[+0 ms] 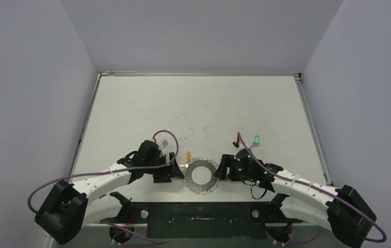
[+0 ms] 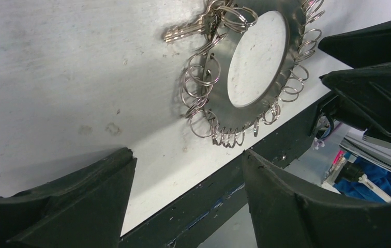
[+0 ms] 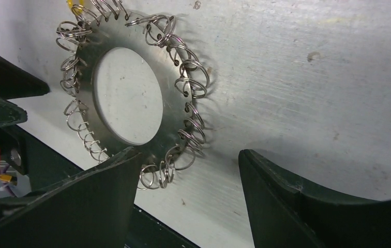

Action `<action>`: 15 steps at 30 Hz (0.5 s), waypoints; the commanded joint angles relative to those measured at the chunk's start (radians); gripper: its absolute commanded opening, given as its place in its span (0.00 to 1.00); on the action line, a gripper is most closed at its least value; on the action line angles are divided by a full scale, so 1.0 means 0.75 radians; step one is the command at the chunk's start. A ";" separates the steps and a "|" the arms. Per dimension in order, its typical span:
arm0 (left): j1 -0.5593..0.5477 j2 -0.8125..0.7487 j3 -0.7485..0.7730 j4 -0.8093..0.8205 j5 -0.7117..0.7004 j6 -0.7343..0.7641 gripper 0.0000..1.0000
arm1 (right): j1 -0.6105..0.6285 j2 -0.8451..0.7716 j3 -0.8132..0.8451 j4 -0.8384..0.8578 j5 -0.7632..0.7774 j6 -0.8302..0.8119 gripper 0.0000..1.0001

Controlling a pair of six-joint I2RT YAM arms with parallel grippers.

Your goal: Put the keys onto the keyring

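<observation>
The keyring [image 1: 200, 175], a flat silvery disc with an open centre and a fringe of wire loops, lies near the table's front edge between both grippers. The yellow key [image 1: 188, 155] rests against its far-left loops; I cannot tell whether it is threaded on. Its metal blade [image 2: 183, 32] shows in the left wrist view, its yellow head [image 3: 74, 5] in the right wrist view. The green key [image 1: 257, 140] lies alone, beyond the right arm. My left gripper [image 1: 175, 173] [image 2: 188, 155] and right gripper [image 1: 223, 168] [image 3: 188, 155] flank the keyring [image 2: 216, 93] [image 3: 173, 103], both open and holding nothing.
The table's front edge with a dark rail [image 1: 198, 212] runs just in front of the keyring. Purple cables [image 1: 79, 178] loop beside both arms. Grey walls enclose the white table [image 1: 193, 108] on the left, the right and the far side.
</observation>
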 commanded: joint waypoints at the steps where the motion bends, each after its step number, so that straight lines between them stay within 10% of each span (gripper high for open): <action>1: 0.007 0.091 0.013 0.152 0.062 -0.018 0.70 | 0.000 0.049 -0.015 0.173 -0.074 0.066 0.66; 15: 0.019 0.131 0.040 0.163 -0.013 -0.019 0.51 | 0.074 0.226 0.189 0.037 -0.004 -0.091 0.51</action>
